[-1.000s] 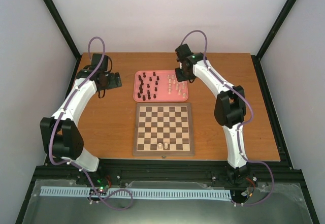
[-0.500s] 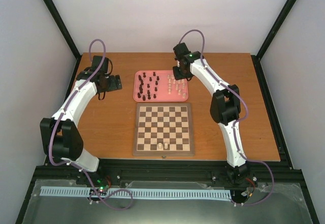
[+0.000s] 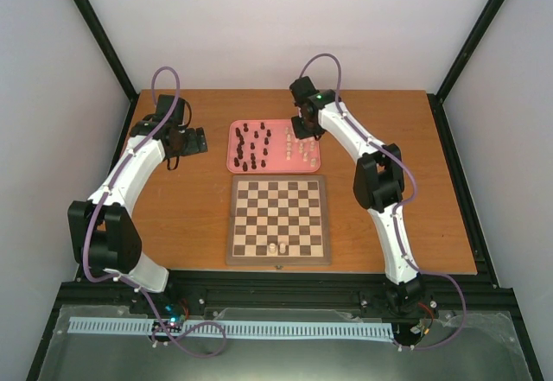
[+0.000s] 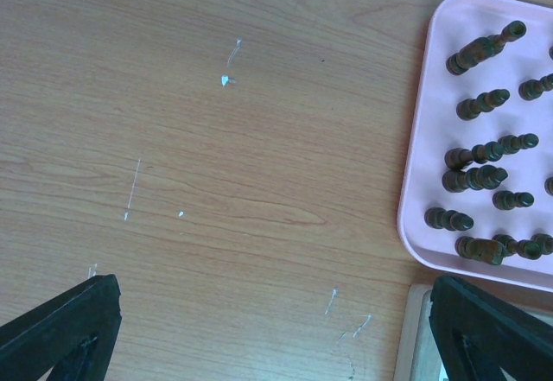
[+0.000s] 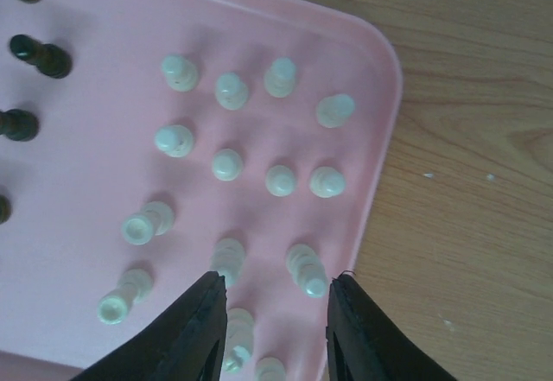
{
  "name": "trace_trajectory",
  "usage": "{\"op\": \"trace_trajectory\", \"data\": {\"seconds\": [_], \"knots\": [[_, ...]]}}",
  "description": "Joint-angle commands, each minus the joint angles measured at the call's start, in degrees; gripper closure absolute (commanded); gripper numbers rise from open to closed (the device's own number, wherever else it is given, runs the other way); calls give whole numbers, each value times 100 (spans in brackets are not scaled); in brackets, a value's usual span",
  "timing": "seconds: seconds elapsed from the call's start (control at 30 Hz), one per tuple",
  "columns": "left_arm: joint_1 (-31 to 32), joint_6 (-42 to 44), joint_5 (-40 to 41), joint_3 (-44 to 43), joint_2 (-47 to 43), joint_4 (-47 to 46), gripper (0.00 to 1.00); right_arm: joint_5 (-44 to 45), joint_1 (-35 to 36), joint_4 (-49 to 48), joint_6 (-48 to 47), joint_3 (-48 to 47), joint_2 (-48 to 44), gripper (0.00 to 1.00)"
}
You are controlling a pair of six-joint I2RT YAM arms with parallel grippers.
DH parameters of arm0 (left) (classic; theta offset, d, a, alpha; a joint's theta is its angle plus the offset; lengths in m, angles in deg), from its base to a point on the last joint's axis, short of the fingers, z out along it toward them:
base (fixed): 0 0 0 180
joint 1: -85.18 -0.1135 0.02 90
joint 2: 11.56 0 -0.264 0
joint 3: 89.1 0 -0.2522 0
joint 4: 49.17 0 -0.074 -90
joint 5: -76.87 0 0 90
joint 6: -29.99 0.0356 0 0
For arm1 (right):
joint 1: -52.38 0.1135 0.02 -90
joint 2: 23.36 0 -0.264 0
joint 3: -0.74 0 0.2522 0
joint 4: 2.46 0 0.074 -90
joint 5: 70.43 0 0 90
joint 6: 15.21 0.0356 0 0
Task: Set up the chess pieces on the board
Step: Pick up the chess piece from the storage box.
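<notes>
Hovering above the right half of the pink tray (image 5: pixel 380 96), the right gripper (image 5: pixel 276 333) is pointing down at the cream pieces (image 5: pixel 226 164). Its 2 fingers (image 5: pixel 190 338) are standing apart with a clear gap between them, and they are not clamping anything. Several cream pieces are showing in and just beyond that gap. One is lying so close to the left-hand finger in the wrist view that I cannot tell whether they are touching. The other cream pieces are standing in loose rows across this side of the tray.

The dark pieces (image 4: pixel 471 178) are filling the tray's left half, all standing upright.

The board (image 3: pixel 259 208) is lying on the bench (image 4: pixel 216 139) just beside the tray, on the side nearer the arms' bases. It is carrying only 2 cream figures (image 3: pixel 272 247), which are standing side by side near the middle of its nearest row.

The left gripper (image 4: pixel 276 338) is hanging over bare wood to the left of the tray. Its fingers are spread wide and are holding nothing. A corner of the board is showing beside its right finger.
</notes>
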Motion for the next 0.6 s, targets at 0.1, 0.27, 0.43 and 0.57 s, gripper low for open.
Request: {"op": "trace_trajectory", "data": {"seconds": [0.1,0.27,0.43,0.57], "knots": [[17,61,25,0,-62,45,0,323,-56,214,73,-10,84,68],[17,63,32,-22,-14,43,0,271,-78,240,126,179,103,68],[16,67,61,-26,16,48,0,161,-135,271,128,137,221,67],[18,68,75,-11,21,49,0,100,-156,259,112,179,262,68]]}}
